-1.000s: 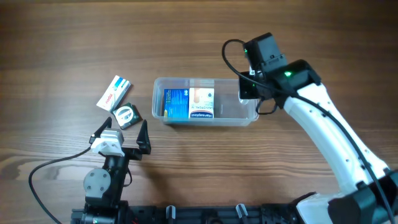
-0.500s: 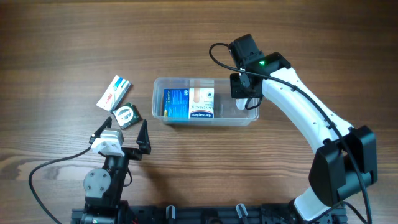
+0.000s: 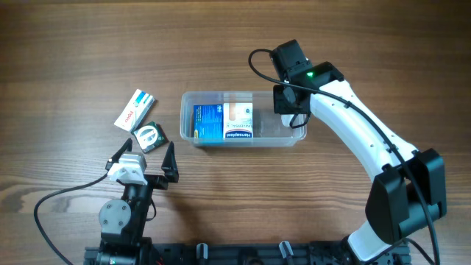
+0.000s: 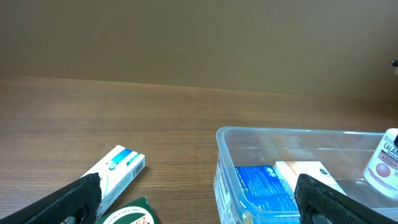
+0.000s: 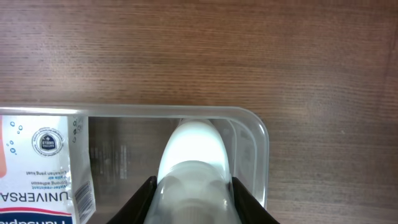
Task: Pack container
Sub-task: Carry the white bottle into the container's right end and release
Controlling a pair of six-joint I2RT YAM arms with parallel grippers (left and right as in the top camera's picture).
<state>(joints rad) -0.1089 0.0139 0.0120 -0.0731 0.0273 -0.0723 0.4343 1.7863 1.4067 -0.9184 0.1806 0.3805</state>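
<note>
The clear container [image 3: 188, 99] lies mid-table with a blue box [image 3: 208, 121] and a white plaster box [image 3: 238, 121] inside its left part. My right gripper [image 3: 288, 110] hovers over the container's right end, shut on a white bottle [image 5: 193, 165] that points down into the container [image 5: 258, 134]. The bottle also shows in the left wrist view [image 4: 384, 165] above the tub's right end [image 4: 280, 134]. My left gripper [image 3: 147, 160] is open and empty near the front left, apart from a white-and-blue box [image 3: 135, 110] and a green box [image 3: 150, 136].
The white-and-blue box [image 4: 118, 171] and green box [image 4: 127, 211] lie on the wooden table left of the container. The right arm [image 3: 368, 147] stretches across the table's right side.
Over the last second my right gripper moved down with the bottle, from higher above the container's right part. The left arm has not moved.
</note>
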